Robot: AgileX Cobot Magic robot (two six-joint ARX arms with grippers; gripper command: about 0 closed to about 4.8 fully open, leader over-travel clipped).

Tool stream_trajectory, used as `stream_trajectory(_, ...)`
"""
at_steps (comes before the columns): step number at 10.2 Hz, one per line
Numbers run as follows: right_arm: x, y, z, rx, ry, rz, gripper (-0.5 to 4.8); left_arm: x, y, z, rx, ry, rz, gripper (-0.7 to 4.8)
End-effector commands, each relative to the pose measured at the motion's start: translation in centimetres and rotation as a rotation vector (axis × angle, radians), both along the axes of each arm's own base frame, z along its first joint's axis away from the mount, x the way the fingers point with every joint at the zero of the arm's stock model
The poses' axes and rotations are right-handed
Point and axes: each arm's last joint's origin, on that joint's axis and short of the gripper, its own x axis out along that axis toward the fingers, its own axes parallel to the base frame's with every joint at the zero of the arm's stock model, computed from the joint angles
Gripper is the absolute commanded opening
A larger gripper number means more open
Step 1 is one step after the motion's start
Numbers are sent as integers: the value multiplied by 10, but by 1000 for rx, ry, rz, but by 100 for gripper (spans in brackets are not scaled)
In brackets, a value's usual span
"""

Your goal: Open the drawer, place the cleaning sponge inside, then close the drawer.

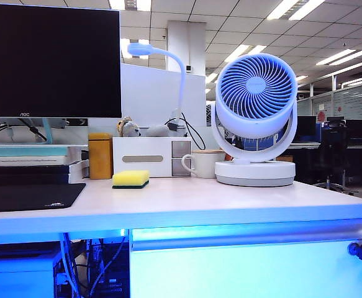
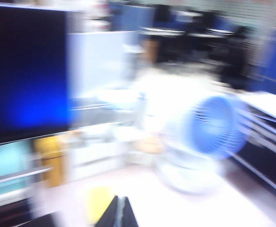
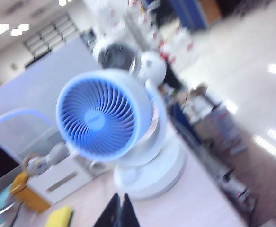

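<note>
Nothing's done yet: the drawer (image 1: 249, 264) under the table (image 1: 187, 202) is closed, and the cleaning sponge (image 1: 130, 179) sits on top beside the white organizer (image 1: 149, 156). My left jaws (image 2: 118, 213) and right jaws (image 3: 119, 213) are both closed, empty, above the table.

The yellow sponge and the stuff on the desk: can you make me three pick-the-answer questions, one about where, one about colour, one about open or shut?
1. Where is the small yellow foam sponge with the green underside?
A. on the desk top, in front of the white organizer box
B. inside the drawer
C. on the fan's base

2. What colour is the round desk fan's grille?
A. red
B. blue
C. black

3. How is the wide white blue-lit drawer?
A. pulled out
B. removed
C. closed

Answers: 1 A, it lies on the desk before the box. 2 B, the grille looks blue. 3 C, its front sits flush under the desk.
</note>
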Motion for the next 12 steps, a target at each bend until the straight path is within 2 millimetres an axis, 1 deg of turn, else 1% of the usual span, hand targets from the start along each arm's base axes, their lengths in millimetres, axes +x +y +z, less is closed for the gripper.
stream_trajectory(1,16,3,11,73,6,111,-4,-2,-30,-4,100,70,-182,-5)
stream_trajectory(3,28,5,5,155,56,203,-4,-4,-44,-12,142,151,-261,-5)
stream_trajectory(4,38,6,-2,195,107,245,-4,-5,-48,-15,155,171,-287,-5)
stream_trajectory(5,51,8,-13,268,184,300,-4,-7,-52,-15,156,170,-309,-5)
stream_trajectory(6,66,9,-23,300,233,353,-4,-7,-52,-16,163,177,-309,-5)
stream_trajectory(8,88,12,-35,334,254,500,-4,-7,-51,-22,220,208,-315,-5)
stream_trajectory(9,96,13,-44,405,305,507,-4,-7,-52,-26,245,240,-320,-5)
stream_trajectory(12,108,13,-61,463,385,502,-4,-5,-53,-35,285,322,-325,-5)
